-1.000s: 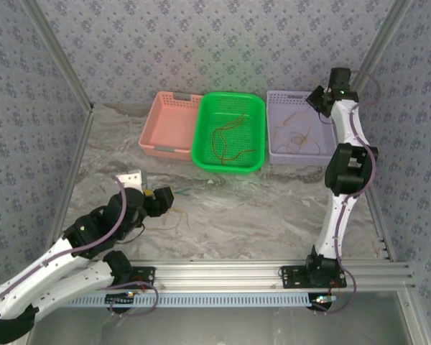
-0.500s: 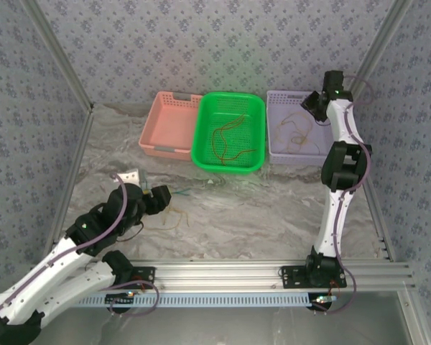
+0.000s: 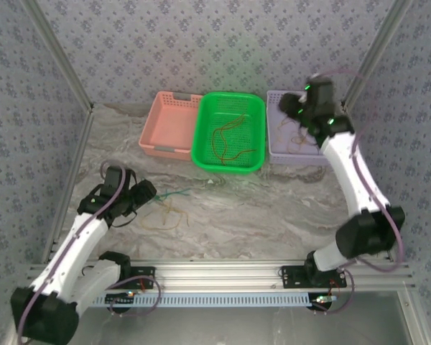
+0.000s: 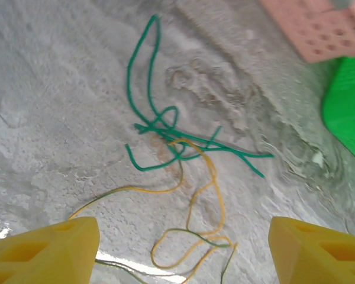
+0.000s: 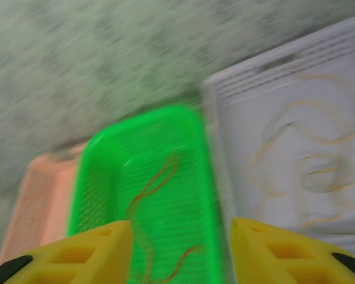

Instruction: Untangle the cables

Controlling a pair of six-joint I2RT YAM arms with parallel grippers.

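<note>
Left claw (image 4: 183,242), released, hovers above tangled cables (image 4: 165,127) near the green basket (image 3: 228,166); right claw (image 5: 180,242) hangs released over the purple basket.

Yellow cable (image 4: 215,176) cut off below, green basket (image 5: 86,189) blurred

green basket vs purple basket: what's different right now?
Colour: the green basket is bright green, the purple basket pale lilac.
Contents: the green basket holds red-orange cables; the purple basket holds yellow cables.
Position: the green basket sits left of the purple basket.
Shared: both are perforated rectangular baskets, side by side at the far side of the table.
</note>
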